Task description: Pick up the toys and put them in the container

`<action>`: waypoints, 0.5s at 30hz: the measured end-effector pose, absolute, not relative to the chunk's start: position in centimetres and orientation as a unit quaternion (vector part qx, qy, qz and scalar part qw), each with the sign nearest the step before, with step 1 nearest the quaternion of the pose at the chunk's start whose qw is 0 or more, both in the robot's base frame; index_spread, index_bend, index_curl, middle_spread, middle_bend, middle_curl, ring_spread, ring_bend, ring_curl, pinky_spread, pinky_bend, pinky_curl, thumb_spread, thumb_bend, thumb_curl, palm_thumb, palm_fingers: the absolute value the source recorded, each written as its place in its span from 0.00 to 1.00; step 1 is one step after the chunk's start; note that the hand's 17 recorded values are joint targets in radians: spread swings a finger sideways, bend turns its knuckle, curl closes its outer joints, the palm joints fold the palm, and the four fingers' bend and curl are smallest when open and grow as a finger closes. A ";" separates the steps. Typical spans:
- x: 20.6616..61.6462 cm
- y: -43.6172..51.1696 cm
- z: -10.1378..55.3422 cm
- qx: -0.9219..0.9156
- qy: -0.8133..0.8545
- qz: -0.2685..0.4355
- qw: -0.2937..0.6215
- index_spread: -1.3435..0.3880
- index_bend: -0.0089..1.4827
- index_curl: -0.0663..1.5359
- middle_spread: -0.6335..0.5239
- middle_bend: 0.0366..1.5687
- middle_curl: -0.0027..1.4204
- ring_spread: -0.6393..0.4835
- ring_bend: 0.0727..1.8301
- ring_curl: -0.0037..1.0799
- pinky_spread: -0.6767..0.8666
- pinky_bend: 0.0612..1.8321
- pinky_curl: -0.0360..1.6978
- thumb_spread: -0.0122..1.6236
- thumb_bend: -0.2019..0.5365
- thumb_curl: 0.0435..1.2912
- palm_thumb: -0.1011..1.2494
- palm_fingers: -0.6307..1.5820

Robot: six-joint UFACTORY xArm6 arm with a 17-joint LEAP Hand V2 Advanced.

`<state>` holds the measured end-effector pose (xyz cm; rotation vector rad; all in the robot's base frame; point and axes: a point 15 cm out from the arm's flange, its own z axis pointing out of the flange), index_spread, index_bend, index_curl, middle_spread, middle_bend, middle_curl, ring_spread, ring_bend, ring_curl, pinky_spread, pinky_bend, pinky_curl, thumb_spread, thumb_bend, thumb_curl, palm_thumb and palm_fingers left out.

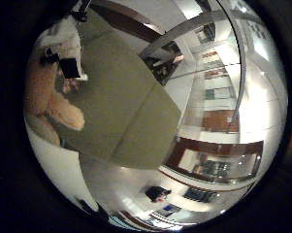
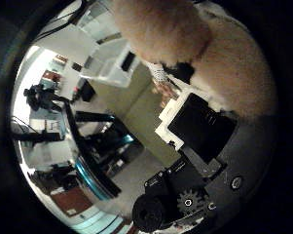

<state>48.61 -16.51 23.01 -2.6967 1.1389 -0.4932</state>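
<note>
A tan plush toy [image 2: 185, 39] with long fur presses close against my palm and fills much of the thumb side view. Its limbs [image 1: 53, 104] also show beside the olive-green table top [image 1: 121, 107]. My right hand [image 2: 199, 129] has its white and black fingers curled against the plush, and one black fingertip [image 1: 68, 65] lies on the fur. A white box-like container [image 2: 109, 66] stands at the far end of the table, away from the hand. Another toy, brown and white, shows on the table past the fingers.
The table [image 2: 136, 109] has a seam across its middle and an edge dropping to a pale floor [image 1: 116, 184]. Black stands and a teal-edged frame [image 2: 95, 165] rise beside the table. Shelves and a wall with wooden panels [image 1: 218, 121] lie beyond.
</note>
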 end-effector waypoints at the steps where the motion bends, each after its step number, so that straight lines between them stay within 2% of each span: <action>1: 49.1 -14.2 24.5 -0.908 0.370 -0.173 0.099 0.63 0.73 0.62 0.41 0.82 0.60 0.32 0.66 0.88 0.31 0.77 0.48 0.66 0.26 0.42 0.87 0.78; 15: 45.6 8.0 25.1 -0.919 0.336 -0.120 0.169 0.64 0.76 0.60 0.43 0.83 0.58 0.32 0.66 0.88 0.31 0.76 0.51 0.64 0.25 0.44 0.88 0.79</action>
